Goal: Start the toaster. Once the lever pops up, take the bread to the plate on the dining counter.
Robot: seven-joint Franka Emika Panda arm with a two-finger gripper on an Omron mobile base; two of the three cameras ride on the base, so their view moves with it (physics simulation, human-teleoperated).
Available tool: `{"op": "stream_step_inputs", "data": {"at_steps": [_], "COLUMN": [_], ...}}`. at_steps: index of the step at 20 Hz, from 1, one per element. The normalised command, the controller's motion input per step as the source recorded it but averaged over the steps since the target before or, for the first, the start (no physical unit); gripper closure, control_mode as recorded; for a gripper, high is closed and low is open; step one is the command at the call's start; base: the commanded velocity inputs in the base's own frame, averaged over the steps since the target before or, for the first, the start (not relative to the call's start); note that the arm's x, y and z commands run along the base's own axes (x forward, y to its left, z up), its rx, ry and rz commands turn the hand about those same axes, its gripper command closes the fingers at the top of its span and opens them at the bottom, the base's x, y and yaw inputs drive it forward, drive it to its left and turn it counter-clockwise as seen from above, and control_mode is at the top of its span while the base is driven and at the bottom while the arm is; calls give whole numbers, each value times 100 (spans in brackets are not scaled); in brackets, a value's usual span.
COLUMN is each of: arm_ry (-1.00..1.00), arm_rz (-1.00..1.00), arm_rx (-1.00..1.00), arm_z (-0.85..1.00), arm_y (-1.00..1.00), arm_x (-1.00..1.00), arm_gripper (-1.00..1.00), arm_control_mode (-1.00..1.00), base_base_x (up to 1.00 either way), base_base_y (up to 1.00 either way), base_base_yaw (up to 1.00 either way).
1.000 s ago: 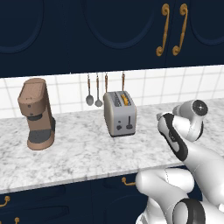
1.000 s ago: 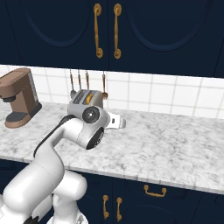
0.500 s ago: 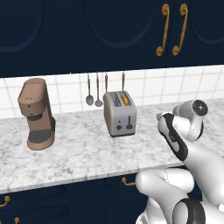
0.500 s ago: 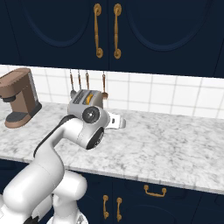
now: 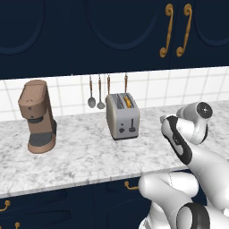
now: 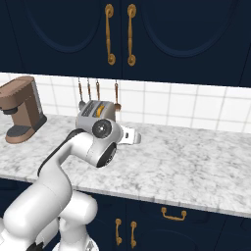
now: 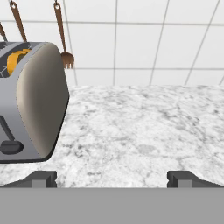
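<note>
Jaws spread wide and holding nothing, the gripper [image 7: 112,178] hovers over the marble worktop [image 7: 144,131], to the right of the toaster [image 5: 122,116], well apart from it. The bread [image 5: 128,101] sits in a slot, the lever [image 5: 121,130] pressed down; the opening step looks done, calling for a still wait until that tab pops up. A brown coffee machine [image 5: 37,116] stands further left; utensils [image 5: 99,91] hang on white tile beneath navy cabinets [image 5: 112,36].

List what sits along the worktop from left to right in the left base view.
coffee machine → hanging spoons → toaster with bread in its slot → robot arm
</note>
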Motion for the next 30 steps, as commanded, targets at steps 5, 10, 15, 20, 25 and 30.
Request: {"op": "stream_step_inputs", "data": {"at_steps": [5, 10, 15, 20, 25, 30], "arm_ry": [0, 0, 0, 0, 0, 0], "arm_rz": [0, 0, 0, 0, 0, 0], "arm_rx": [0, 0, 0, 0, 0, 0], "arm_z": [0, 0, 0, 0, 0, 0], "arm_y": [0, 0, 0, 0, 0, 0], "arm_x": [0, 0, 0, 0, 0, 0], "arm_gripper": [-100, -100, -100, -100, -100, -100], "arm_control_mode": [-100, -100, -100, -100, -100, -100], "base_base_x": [0, 0, 0, 0, 0, 0], "base_base_y": [0, 0, 0, 0, 0, 0], "base_base_yaw": [0, 0, 0, 0, 0, 0]}}
